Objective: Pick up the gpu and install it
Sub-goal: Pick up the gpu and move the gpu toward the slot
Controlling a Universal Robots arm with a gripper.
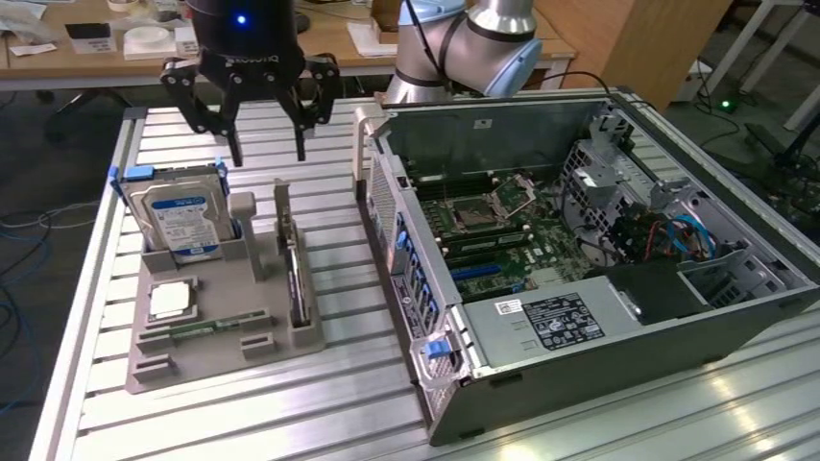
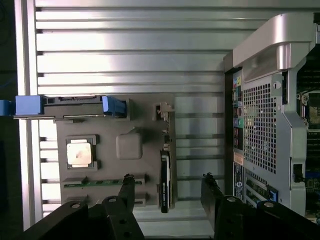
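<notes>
The gpu [image 1: 296, 280] stands on edge in a slot along the side of the grey holder [image 1: 211, 360] that faces the case, its metal bracket end rising at the back. The wrist view looks down on the gpu [image 2: 165, 177] as a thin dark strip. My gripper [image 1: 269, 154] hangs well above the back of the holder, open and holding nothing. In the wrist view my gripper [image 2: 168, 187] has one dark finger on each side of the gpu's line, well clear of it.
A silver hard drive [image 1: 186, 216] with blue rails stands at the holder's back; a processor chip [image 1: 171, 300] and a green memory stick [image 1: 205, 327] lie in front. The open computer case [image 1: 736, 312] lies at the exterior view's right, motherboard [image 1: 494, 230] exposed. Slatted metal table [image 1: 256, 423].
</notes>
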